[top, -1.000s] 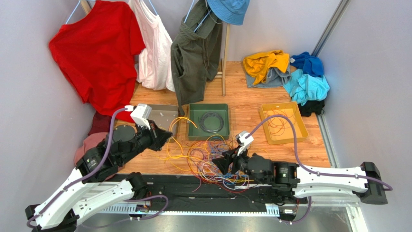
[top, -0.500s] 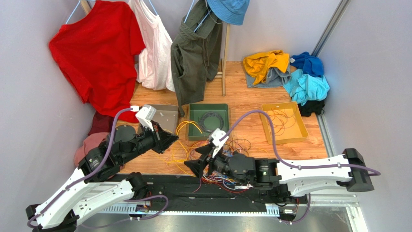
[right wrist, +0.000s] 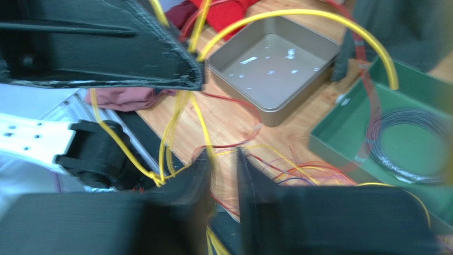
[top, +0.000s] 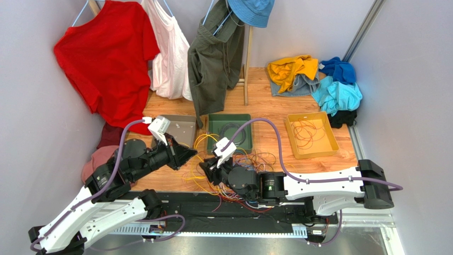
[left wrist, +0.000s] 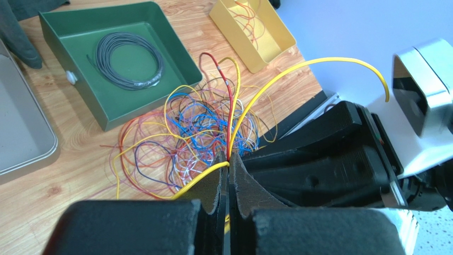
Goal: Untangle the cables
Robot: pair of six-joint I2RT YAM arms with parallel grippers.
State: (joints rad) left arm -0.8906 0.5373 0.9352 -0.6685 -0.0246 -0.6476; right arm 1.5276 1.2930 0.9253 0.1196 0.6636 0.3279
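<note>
Pale wood-grain counter [top: 268,127] under everything, plain grey walls around. Toward its near edge, the cables [left wrist: 196,125]: thin glossy wires in yellow, blue, red, orange and purple, heaped in a loose springy tangle, partly under the right arm. Left end effector [left wrist: 228,162] clamped tight, pinching a stiff yellow strand [left wrist: 298,66] arching high out of the heap. Right end effector [right wrist: 224,154] blurred, dark wedge-shaped jaws a narrow gap apart, yellow wire just beside one finger, nothing clearly pinched. Beyond: square green tray [left wrist: 141,112] holding a flat grey coil [left wrist: 129,58], yellow tray [left wrist: 274,53] with loose strands, dull metal tray [right wrist: 239,98].
</note>
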